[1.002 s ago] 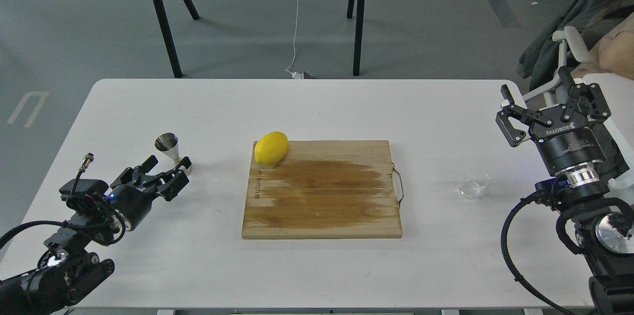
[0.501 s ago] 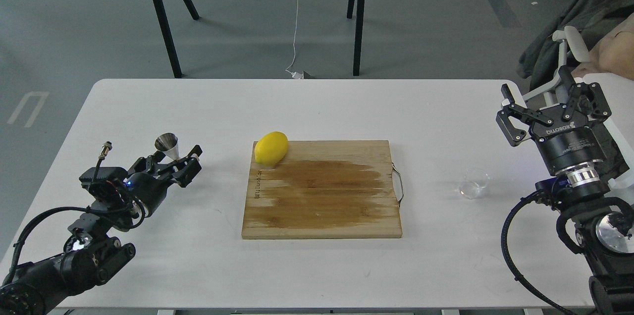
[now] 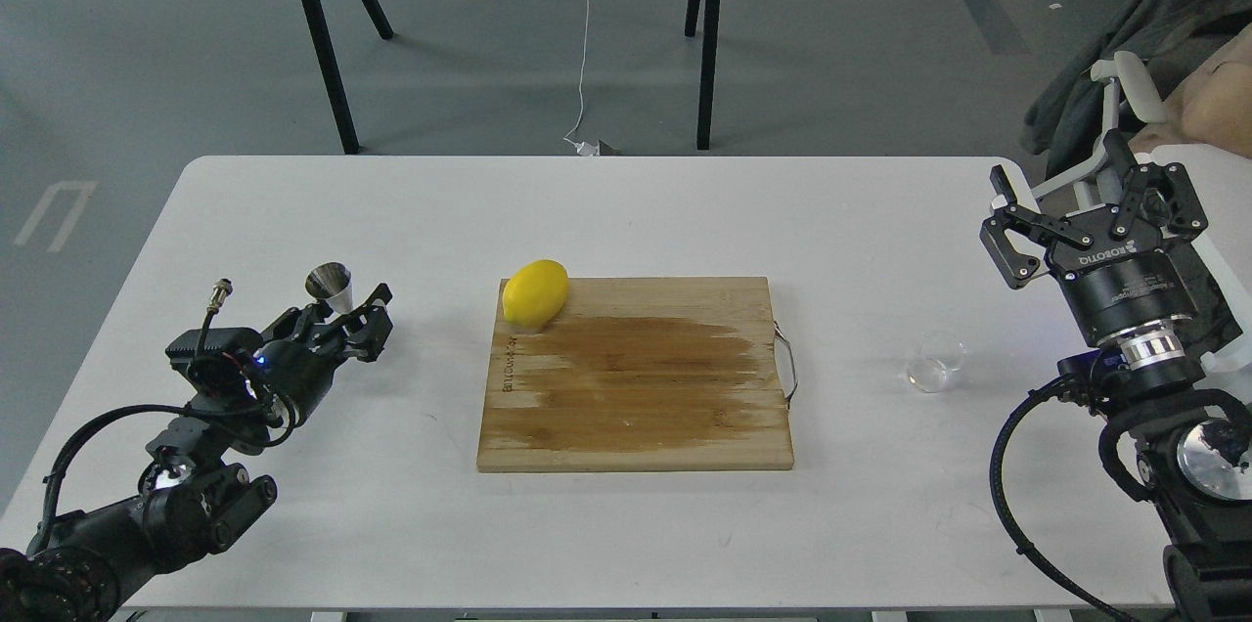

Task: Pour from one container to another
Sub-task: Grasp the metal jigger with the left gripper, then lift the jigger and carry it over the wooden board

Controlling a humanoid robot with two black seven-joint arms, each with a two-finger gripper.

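The steel jigger (image 3: 330,284) stands upright at the table's left; only its upper cone shows. My left gripper (image 3: 338,313) is open right in front of it, one finger on each side of the lower half, which the fingers hide. I cannot tell whether they touch it. The small clear glass cup (image 3: 936,363) stands on the table at the right, beyond the board's handle. My right gripper (image 3: 1084,199) hovers open behind and to the right of the cup, well apart from it, with nothing between its fingers.
A wooden cutting board (image 3: 636,387) with a wet patch lies mid-table, its metal handle (image 3: 788,366) facing the cup. A yellow lemon (image 3: 535,291) rests on the board's far left corner. Black table legs (image 3: 323,35) stand on the floor behind the white table (image 3: 626,211).
My left gripper has moved forward and down to the jigger, so that its fingers now flank the lower cone. The right arm, cup, lemon and board have not moved.
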